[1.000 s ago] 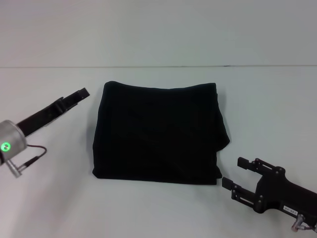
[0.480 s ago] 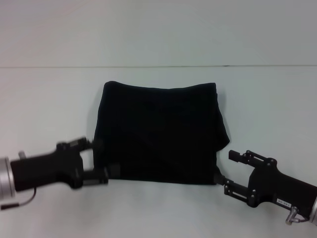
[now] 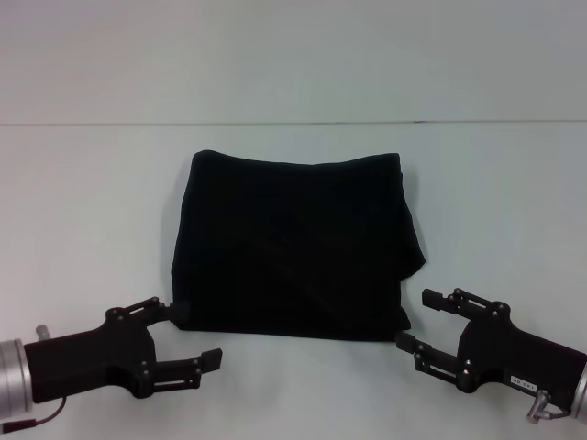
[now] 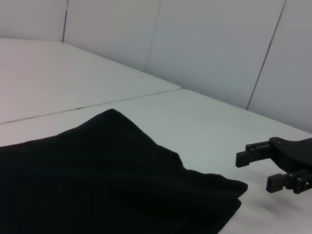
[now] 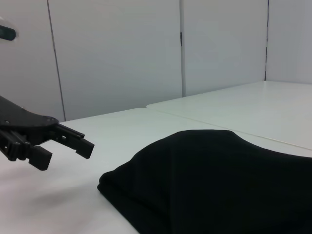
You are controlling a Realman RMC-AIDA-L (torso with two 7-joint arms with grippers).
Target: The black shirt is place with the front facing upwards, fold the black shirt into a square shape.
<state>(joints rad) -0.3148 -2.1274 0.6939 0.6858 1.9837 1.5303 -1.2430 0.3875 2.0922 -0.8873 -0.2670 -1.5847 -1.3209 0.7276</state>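
Plain black cloth shirt (image 3: 293,246): folded into a rough square, lying flat mid-table on the white table (image 3: 83,202). Left gripper (image 3: 194,335): fingers spread wide, empty, at the shirt's near left corner. Right gripper (image 3: 418,320): fingers likewise wide, empty, at the near right corner.

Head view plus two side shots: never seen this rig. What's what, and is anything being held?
It is a two-armed robot at a white table. The head view looks down from the robot's head camera; the other two come from cameras on its wrists, low over the table. The black shirt lies there already folded to a rough square. The left gripper sits at the shirt's near left corner, the right gripper at its near right corner. Both are open and hold nothing. Each wrist view shows the shirt plus the other arm's gripper: the left wrist view catches the right gripper, the right wrist view the left one.
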